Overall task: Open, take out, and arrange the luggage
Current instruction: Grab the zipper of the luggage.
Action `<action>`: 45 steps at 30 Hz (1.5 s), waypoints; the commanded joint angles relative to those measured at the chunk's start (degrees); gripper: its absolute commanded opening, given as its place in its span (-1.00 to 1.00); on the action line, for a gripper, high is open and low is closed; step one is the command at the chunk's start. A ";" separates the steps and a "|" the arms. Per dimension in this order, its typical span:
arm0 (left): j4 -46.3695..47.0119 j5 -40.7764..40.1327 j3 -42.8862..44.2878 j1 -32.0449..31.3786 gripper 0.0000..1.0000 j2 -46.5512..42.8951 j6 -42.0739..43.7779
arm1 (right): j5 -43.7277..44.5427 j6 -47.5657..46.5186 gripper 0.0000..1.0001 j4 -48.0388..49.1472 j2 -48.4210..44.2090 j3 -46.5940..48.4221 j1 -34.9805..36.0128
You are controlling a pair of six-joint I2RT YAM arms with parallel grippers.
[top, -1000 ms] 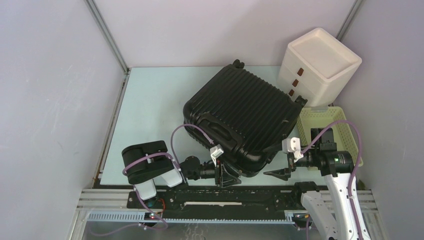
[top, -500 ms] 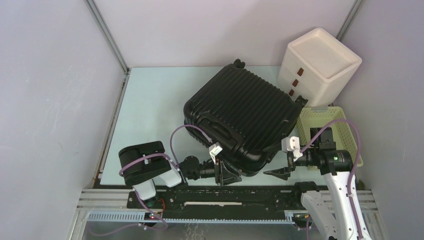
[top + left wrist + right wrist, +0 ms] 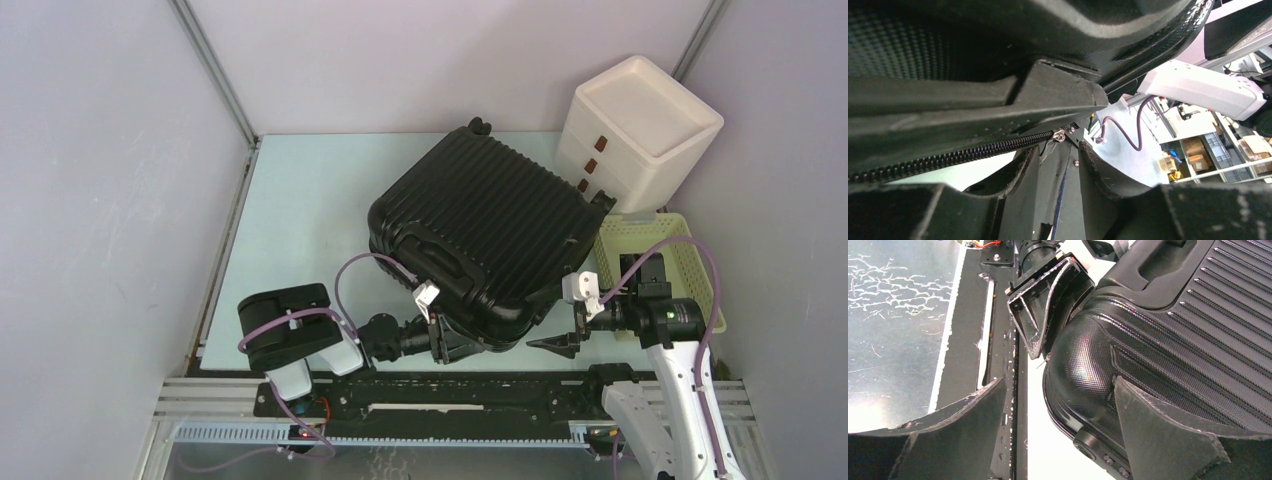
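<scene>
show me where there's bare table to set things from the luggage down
Bare: the table left of the luggage, out to the left wall. Crowded: the right side, with drawer box, basket and right arm; also the luggage's near corner, at the left arm.

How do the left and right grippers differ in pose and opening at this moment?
The left gripper sits tight against the luggage's near corner, its fingertips by the zipper pull. The right gripper hangs just off that corner, apart from the shell. The left gripper's fingers stand closer together than the right gripper's wide-spread ones. Both aim at the same corner.
</scene>
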 commanded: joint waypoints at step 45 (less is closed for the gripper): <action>-14.49 -14.78 -3.09 -7.49 0.16 -14.54 25.16 | 1.51 0.73 0.77 1.86 -0.01 -1.04 0.70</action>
